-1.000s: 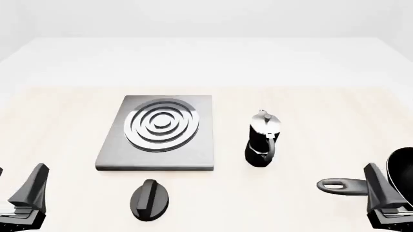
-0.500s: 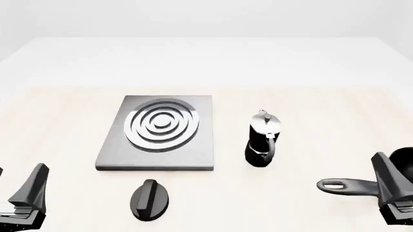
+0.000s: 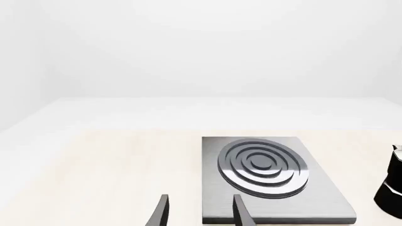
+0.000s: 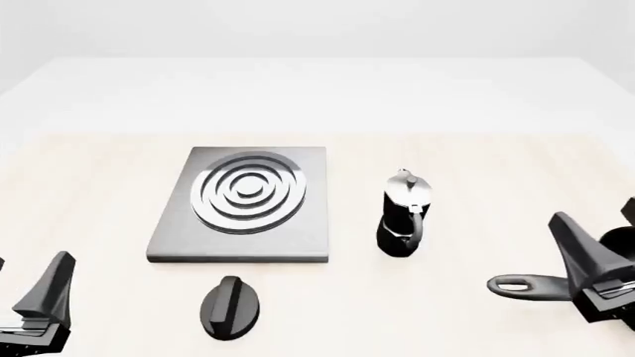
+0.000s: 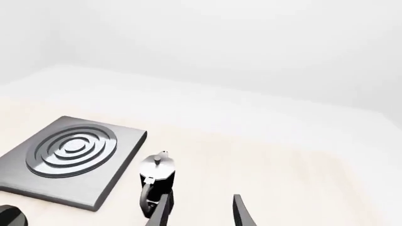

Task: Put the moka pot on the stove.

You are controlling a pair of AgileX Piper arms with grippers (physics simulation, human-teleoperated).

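Note:
The moka pot (image 4: 404,216), black with a silvery lid and its handle toward me, stands upright on the table just right of the stove (image 4: 297,230), a grey slab with silver rings. My left gripper (image 4: 33,260) is open and empty at the near left corner, well short of the stove. My right gripper (image 4: 593,214) is open and empty at the near right, to the right of the pot and apart from it. The right wrist view shows the pot (image 5: 156,181) just beyond one of the open fingers (image 5: 162,209), with the stove (image 5: 119,160) beside it. The left wrist view shows the stove (image 3: 314,202) and the pot's edge (image 3: 392,188).
A black oval knob (image 4: 231,306) lies on the table in front of the stove. A black frying pan's long handle (image 4: 526,286) points left at the near right, under my right gripper; the pan itself is mostly hidden. The pale wooden table (image 4: 476,163) stretches behind.
My right gripper has risen and moved forward and a little left, over the pan handle. The left gripper, pot and stove have not moved.

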